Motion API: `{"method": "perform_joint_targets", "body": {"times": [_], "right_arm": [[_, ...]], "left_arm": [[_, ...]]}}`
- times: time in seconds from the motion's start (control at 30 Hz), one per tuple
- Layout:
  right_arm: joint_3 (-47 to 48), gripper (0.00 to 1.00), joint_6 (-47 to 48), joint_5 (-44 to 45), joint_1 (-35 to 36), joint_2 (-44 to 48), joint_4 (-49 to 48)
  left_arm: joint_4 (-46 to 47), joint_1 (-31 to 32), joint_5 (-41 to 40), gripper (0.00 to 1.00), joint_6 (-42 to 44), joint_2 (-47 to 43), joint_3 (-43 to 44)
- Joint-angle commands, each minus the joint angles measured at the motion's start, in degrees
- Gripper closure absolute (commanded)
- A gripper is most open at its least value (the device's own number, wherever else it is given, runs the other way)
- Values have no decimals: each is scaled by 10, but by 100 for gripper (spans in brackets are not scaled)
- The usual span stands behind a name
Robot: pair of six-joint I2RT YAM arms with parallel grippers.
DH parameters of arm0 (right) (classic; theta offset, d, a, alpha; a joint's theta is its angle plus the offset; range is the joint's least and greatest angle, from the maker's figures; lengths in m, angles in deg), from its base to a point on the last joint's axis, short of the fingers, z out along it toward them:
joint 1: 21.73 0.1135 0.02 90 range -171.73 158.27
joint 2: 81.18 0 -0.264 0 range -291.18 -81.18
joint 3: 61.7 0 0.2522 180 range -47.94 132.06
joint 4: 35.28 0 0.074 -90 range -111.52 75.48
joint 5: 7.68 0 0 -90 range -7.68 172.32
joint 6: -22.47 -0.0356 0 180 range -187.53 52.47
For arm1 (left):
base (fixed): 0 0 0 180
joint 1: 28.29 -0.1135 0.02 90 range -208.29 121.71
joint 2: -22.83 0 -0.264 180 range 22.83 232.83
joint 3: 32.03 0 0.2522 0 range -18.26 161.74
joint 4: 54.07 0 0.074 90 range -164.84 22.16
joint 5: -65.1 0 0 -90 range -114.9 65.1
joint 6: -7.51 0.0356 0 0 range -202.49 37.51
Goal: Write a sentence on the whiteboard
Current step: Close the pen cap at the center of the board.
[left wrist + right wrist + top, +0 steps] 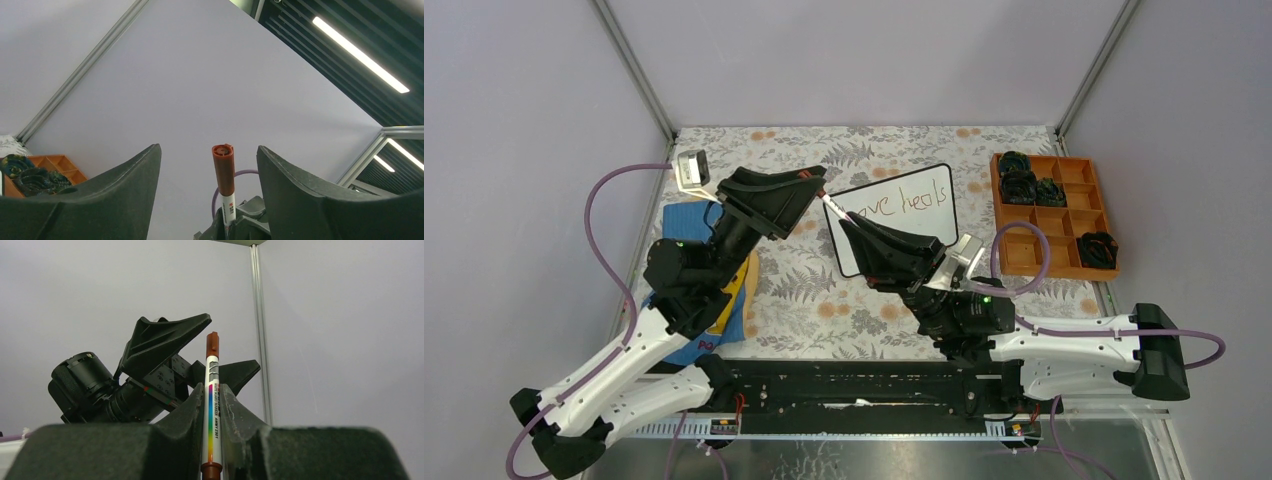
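Observation:
The whiteboard lies on the floral table at centre back. The sentence in thin red-brown script reads "ove heals" where it shows; my right arm covers the board's lower left. My right gripper is shut on a white marker with a rainbow stripe, held above the board's left end. The marker's brown cap sticks up between the fingers of my left gripper, which is open and touches it on neither side. In the top view the marker spans a gap between the left gripper's tips and the right gripper's.
An orange compartment tray with dark coiled items stands at the back right. A blue cloth with a yellow object lies under my left arm. Grey enclosure walls ring the table.

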Motion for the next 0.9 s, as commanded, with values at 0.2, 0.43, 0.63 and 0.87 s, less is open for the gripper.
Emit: {"method": "perform_joint_targets", "body": {"times": [0.2,0.43,0.63,0.87], "right_arm": [[-2,100,-16,-6,-1,16,-13],[-2,100,-14,4,-1,12,-21],[0,100,-11,10,-1,5,-25],[4,100,-3,25,-2,-5,-38]], "left_arm": [[17,-4,-5,33,14,-18,9],[15,-4,-24,46,15,-28,-2],[11,-4,-19,62,9,-20,-4],[11,-4,-7,99,-18,-2,-10]]}}
